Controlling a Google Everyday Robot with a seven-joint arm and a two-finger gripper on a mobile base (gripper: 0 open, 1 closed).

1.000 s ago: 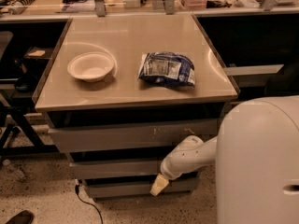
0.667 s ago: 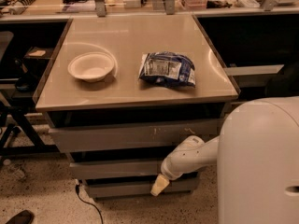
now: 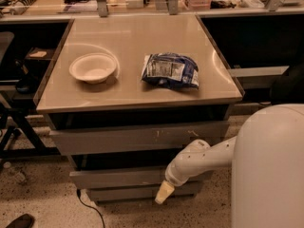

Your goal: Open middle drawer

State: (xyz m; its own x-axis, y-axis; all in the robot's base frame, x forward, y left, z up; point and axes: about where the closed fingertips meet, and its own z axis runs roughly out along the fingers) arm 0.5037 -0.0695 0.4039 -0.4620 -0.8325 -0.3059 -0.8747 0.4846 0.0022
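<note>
The middle drawer [image 3: 118, 178] is a wide shallow grey front, the second of three under the tabletop, with a dark gap above it. Above it is the taller grey front with pale scratch marks [image 3: 137, 137]. Below it is the narrowest grey front [image 3: 123, 193]. My gripper [image 3: 164, 193] is a pale tip at the end of the white arm [image 3: 199, 158]. It hangs in front of the right part of the middle drawer's lower edge and the narrow front. Whether it touches the drawer does not show.
A white bowl [image 3: 93, 68] and a blue snack bag [image 3: 171, 71] lie on the tabletop [image 3: 133, 32]. My white body [image 3: 268, 170] fills the lower right. A cable [image 3: 90, 205] runs on the speckled floor by the cabinet's left foot. Cluttered shelves stand behind.
</note>
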